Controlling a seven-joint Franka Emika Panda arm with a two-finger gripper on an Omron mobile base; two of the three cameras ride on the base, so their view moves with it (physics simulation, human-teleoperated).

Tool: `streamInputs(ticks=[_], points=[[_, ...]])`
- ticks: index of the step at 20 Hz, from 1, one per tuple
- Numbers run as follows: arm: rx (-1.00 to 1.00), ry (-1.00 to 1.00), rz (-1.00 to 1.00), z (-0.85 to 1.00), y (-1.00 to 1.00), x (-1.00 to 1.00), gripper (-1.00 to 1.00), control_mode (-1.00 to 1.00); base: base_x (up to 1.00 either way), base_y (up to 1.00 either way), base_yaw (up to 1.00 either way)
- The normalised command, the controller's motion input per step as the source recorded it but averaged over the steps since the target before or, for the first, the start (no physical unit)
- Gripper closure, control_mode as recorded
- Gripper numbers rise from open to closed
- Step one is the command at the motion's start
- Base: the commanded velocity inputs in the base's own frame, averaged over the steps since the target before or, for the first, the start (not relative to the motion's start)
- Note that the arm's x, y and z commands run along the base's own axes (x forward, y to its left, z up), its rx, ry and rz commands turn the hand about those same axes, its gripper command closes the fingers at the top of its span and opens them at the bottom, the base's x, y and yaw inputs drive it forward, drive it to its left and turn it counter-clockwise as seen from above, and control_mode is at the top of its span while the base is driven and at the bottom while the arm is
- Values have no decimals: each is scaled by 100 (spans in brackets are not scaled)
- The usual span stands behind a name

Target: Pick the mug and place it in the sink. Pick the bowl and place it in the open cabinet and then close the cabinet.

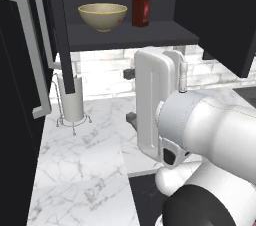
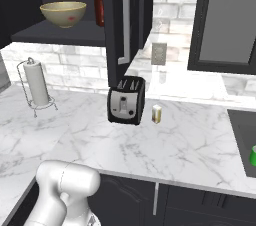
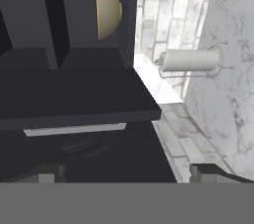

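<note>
The cabinet (image 1: 125,34) stands open above the marble counter (image 2: 175,140). The bowl (image 1: 102,16) sits on its shelf, left of a red bottle (image 1: 141,7). The mug (image 2: 254,156) rests in the sink (image 2: 239,130) far right. The gripper (image 3: 128,173) has its jaws apart, empty.

Bowl (image 2: 63,13) on cabinet (image 2: 55,35) shelf beside red bottle (image 2: 99,7); mug (image 2: 253,156) in sink (image 2: 240,135).

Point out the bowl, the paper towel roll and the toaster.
bowl (image 1: 102,16): left base view, outer wall.
paper towel roll (image 2: 36,84): right base view, roll's side.
toaster (image 2: 125,102): right base view, front face.
</note>
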Motion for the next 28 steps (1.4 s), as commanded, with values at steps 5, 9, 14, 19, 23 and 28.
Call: streamInputs(ticks=[5,9,14,19,23,28], points=[[0,0,0,0,34,-2,-100,-100,0,0,0],[0,0,0,0,26,0,-100,-100,0,0,0],[-1,0,0,0,30,0,-100,-100,0,0,0],[-2,0,0,0,30,0,-100,-100,0,0,0],[-2,0,0,0,28,10,-100,-100,0,0,0],[-1,0,0,-3,24,14,-100,-100,0,0,0]])
